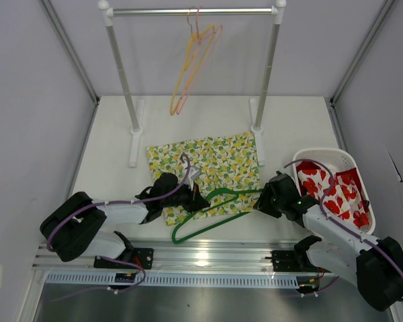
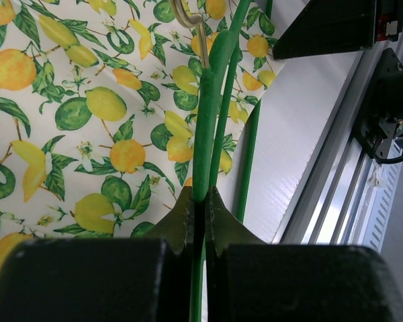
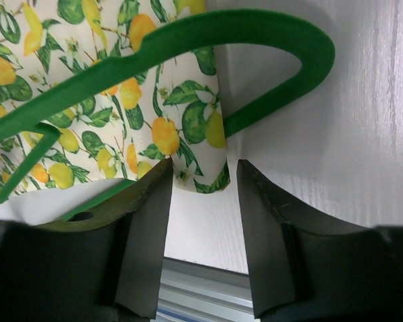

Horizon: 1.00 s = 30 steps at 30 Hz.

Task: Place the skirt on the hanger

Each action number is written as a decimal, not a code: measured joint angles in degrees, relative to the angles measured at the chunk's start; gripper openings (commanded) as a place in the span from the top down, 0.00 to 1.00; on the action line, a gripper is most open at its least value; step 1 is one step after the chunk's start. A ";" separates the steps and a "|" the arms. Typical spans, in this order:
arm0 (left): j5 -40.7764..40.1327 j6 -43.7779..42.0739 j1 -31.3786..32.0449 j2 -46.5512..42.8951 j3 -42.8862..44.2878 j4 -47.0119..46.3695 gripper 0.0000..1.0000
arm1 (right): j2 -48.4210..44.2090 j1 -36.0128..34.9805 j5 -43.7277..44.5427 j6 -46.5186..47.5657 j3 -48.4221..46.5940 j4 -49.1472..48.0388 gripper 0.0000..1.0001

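Observation:
The lemon-print skirt (image 1: 205, 168) lies flat on the white table. A green hanger (image 1: 218, 213) lies across its near edge, metal hook (image 1: 186, 161) pointing away. My left gripper (image 1: 191, 199) is shut on the green hanger's bar (image 2: 203, 134), over the skirt (image 2: 87, 121). My right gripper (image 1: 263, 199) is open and empty at the hanger's right end (image 3: 302, 47), its jaws on either side of the skirt's corner (image 3: 201, 168).
A clothes rail (image 1: 195, 11) stands at the back with orange and pink hangers (image 1: 191, 67) on it. A white basket (image 1: 339, 181) with a red-and-white floral cloth sits at the right. A metal rail (image 1: 208, 258) runs along the near edge.

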<state>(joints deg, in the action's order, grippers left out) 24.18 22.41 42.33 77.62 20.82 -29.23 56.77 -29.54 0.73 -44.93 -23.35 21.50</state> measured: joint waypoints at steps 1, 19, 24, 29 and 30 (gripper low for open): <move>0.04 0.00 -0.04 0.00 0.00 0.00 1.00 | 0.00 0.00 0.17 -0.28 0.00 -0.42 0.58; 0.13 -0.24 -0.79 0.57 0.02 -0.28 1.00 | -3.02 9.44 1.57 3.43 -7.93 5.49 0.77; -0.07 -0.52 -0.90 0.92 0.02 -0.44 1.00 | -2.05 11.04 1.11 4.81 -11.34 6.97 0.77; -0.09 -0.57 -0.96 1.03 0.04 -0.46 1.00 | -0.83 11.30 0.63 6.16 -14.05 7.82 0.63; -0.09 -0.57 -0.96 1.03 0.04 -0.46 1.00 | -0.92 11.30 0.15 6.08 -13.86 7.80 0.60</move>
<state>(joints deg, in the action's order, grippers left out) 24.10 21.85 41.36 78.65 20.86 -29.69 55.86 -18.24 0.89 -38.85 -37.21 29.30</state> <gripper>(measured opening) 0.037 0.327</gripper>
